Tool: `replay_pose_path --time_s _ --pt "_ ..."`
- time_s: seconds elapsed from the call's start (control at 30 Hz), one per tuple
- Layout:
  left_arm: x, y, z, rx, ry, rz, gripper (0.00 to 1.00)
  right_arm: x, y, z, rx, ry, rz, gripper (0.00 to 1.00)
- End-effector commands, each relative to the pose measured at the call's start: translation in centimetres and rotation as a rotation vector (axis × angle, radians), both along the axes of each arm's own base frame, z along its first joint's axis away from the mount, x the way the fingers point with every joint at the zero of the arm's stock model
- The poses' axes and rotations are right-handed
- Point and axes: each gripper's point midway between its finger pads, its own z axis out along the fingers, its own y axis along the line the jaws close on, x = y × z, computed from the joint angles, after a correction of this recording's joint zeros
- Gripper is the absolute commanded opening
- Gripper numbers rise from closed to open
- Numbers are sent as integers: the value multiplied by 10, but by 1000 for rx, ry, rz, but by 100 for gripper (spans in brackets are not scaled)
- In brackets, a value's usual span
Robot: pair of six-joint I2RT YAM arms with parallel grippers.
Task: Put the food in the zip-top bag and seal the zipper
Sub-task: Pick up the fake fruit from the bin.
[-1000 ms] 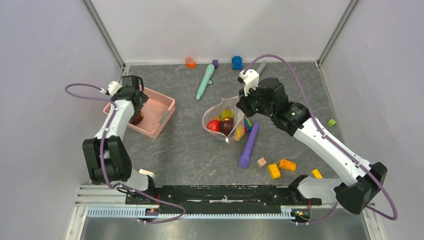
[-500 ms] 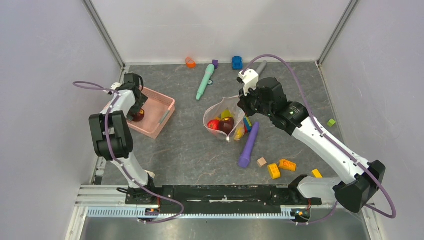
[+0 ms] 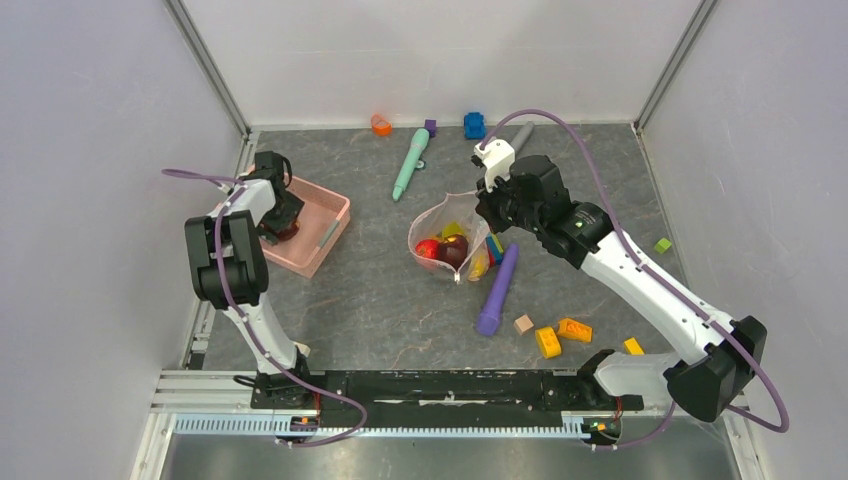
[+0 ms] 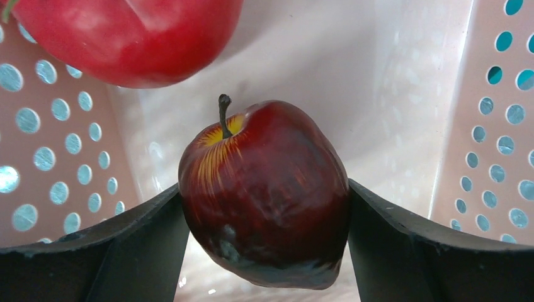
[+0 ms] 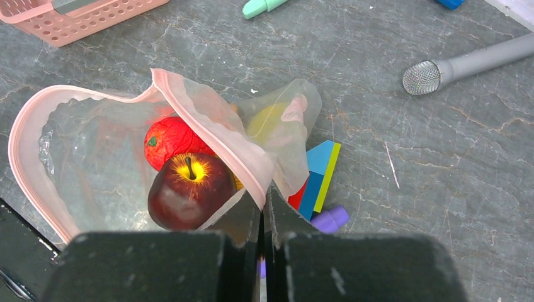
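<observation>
The clear zip-top bag (image 3: pixel 440 215) lies mid-table with its mouth held open. Inside it lie a red fruit (image 5: pixel 170 138), a dark maroon apple (image 5: pixel 189 192) and a yellow piece (image 5: pixel 267 119). My right gripper (image 5: pixel 264 195) is shut on the bag's pink zipper rim (image 5: pixel 208 119), and the slider tab (image 5: pixel 293 115) is just beyond it. My left gripper (image 4: pixel 264 187) is down in the pink basket (image 3: pixel 325 215), with both fingers pressed against another dark maroon apple (image 4: pixel 264 201). A glossy red fruit (image 4: pixel 126 38) lies behind that apple.
A purple stick (image 3: pixel 497 290) and multicoloured blocks (image 5: pixel 318 176) lie against the bag's right side. A teal marker (image 3: pixel 410 163), a grey microphone (image 3: pixel 520 135), and blue and orange toys sit at the back. Loose blocks (image 3: pixel 560 335) lie near right.
The left arm has reached forward while its gripper stayed in the basket, shifting slightly. The right gripper kept its hold on the bag rim and edged a little away.
</observation>
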Motion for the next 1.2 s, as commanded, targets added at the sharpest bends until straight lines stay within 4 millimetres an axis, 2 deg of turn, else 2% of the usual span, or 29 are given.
replay_pose_path --time_s 0.0,0.07,0.13,0.27,0.43,0.63,0.77,0.8,0.83,1.03,1.17 --pt "15 -10 5 -75 -68 -3 82 5 -4 4 -12 -22 -14 0" --pt "16 -17 4 -109 -79 -22 74 5 -3 4 -11 -21 -14 0" --pt "15 -23 6 -135 -91 -36 59 5 -3 4 -10 -20 -15 0" --pt "14 -28 25 -149 -138 -60 34 3 -3 7 4 -20 -10 0" --pt "9 -37 66 -151 -242 -124 21 1 -1 9 23 -15 -7 0" --pt "-6 -61 127 -140 -401 -210 18 -6 6 14 67 -14 29 0" --pt "-19 -101 179 -130 -551 -359 18 -10 8 18 90 -13 44 0" --pt "-24 -121 189 -138 -575 -420 18 -11 8 18 95 -12 47 0" --pt "-30 -133 199 -139 -605 -454 18 -12 9 18 100 -13 50 0" --pt "-72 -209 242 -165 -740 -749 18 -13 10 19 108 -16 56 0" --pt "-99 -252 268 -264 -844 -973 21 -11 12 17 107 -7 59 0"
